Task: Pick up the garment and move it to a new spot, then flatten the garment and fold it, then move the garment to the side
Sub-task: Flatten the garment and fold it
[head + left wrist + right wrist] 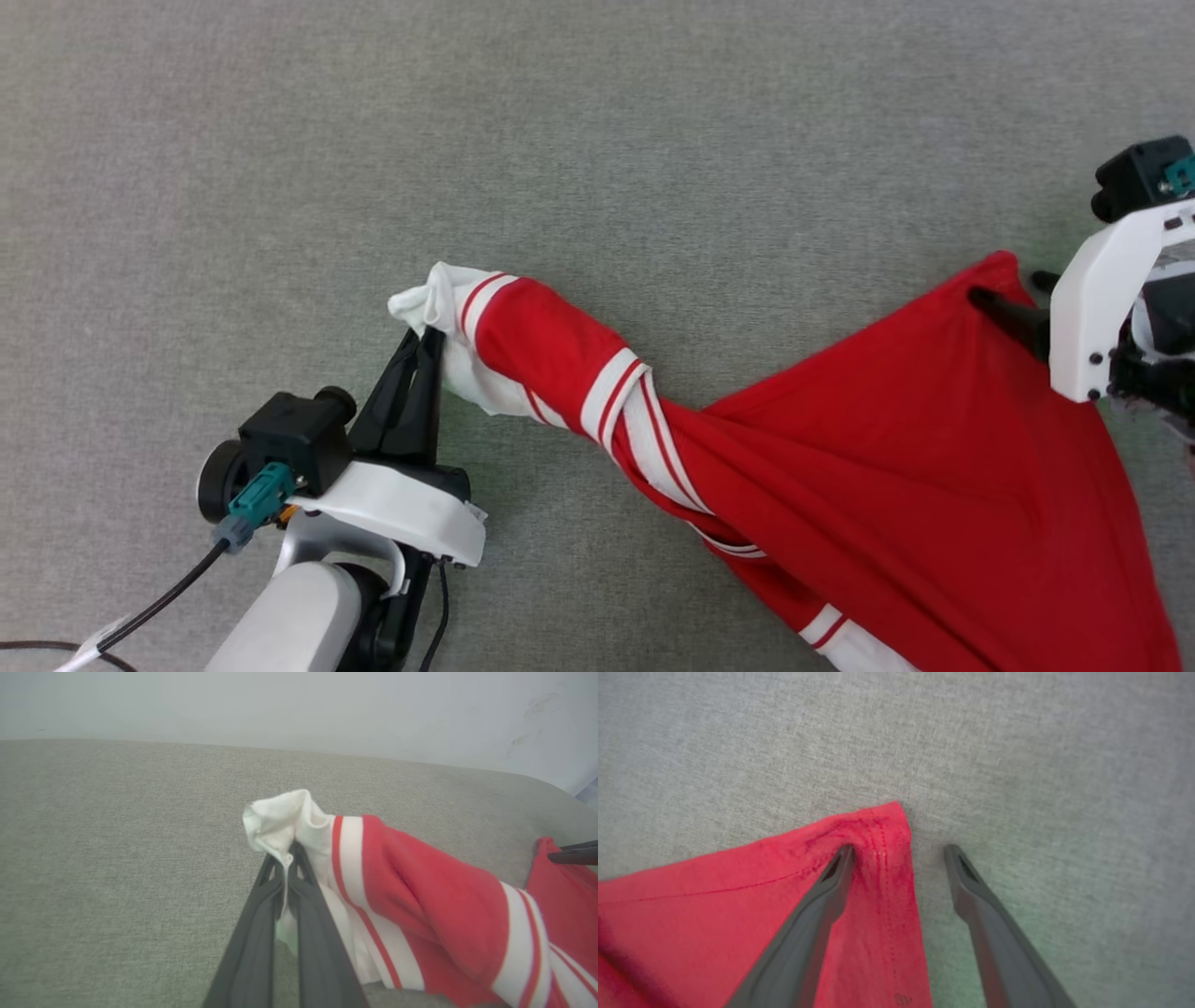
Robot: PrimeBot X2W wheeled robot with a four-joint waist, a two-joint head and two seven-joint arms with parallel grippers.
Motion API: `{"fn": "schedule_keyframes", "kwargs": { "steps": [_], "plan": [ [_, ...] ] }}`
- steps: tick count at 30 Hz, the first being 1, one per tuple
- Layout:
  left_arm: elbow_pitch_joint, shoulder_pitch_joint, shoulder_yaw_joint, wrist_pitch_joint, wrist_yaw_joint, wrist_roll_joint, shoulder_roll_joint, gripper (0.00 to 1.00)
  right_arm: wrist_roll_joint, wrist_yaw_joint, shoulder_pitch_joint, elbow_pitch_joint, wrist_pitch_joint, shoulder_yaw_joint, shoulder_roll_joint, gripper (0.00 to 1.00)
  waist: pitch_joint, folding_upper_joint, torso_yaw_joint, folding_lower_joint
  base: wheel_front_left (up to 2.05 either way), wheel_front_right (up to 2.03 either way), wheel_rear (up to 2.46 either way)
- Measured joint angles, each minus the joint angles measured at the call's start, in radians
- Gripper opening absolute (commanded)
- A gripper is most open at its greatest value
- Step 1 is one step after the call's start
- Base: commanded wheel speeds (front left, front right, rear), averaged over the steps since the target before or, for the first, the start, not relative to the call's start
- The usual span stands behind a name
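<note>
Where the grey woven surface (280,140) stretches across the head view, the garment (934,448) lies twisted along it. Its red body spreads toward the lower right, then narrows into a rope-like roll banded with red-and-white striped trim that runs up and left to a white sleeve end. The left gripper (425,338) has its two dark fingers pressed together on that white end, pinching a fold of it. Seen from the left wrist, the left gripper (285,854) clamps the bunched white cloth at its tips, and the garment (420,896) trails off to the right over the grey surface.

At the far right of the head view the right gripper (1008,289) sits at the red hem corner with its fingers spread wide. In the right wrist view the right gripper (900,851) straddles the corner of the garment (738,914) — one tip on the red cloth, which puckers around it, the other on bare grey surface just beside the stitched edge.
</note>
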Motion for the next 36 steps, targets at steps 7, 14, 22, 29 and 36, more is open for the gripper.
{"fn": "schedule_keyframes", "kwargs": {
  "steps": [7, 14, 22, 29, 36],
  "plan": [
    [0.026, -0.023, -0.014, -0.017, -0.016, 0.0, -0.019, 0.0, 0.022, 0.0, -0.077, 0.081, 0.149, 0.016, 0.001, 0.48, 0.026, 0.0, 0.038, -0.0003, 0.0, 0.0, 0.0],
    [0.047, -0.028, -0.016, -0.023, -0.024, -0.007, -0.019, 0.0, 0.036, -0.001, -0.091, 0.091, 0.17, 0.049, 0.006, 0.0, 0.007, 0.0, 0.032, -0.0002, 0.0, 0.0, 0.0],
    [0.075, -0.065, -0.016, -0.036, -0.049, -0.014, -0.01, 0.0, -0.019, 0.0, -0.087, 0.076, -0.005, 0.064, -0.004, 0.0, -0.078, 0.0, 0.016, -0.0001, 0.0, 0.0, 0.0],
    [0.106, -0.196, -0.031, -0.018, -0.11, 0.014, 0.025, 0.0, -0.085, 0.0, -0.133, 0.09, -0.178, 0.016, -0.001, 0.0, -0.186, 0.0001, -0.011, -0.0001, 0.0, 0.0, 0.0],
    [0.163, -0.402, -0.035, 0.003, -0.187, 0.04, 0.054, 0.0, -0.141, 0.0, -0.207, 0.132, -0.263, -0.059, 0.035, 0.0, -0.271, 0.0, -0.048, -0.0001, 0.0, 0.0, 0.0]
  ]
}}
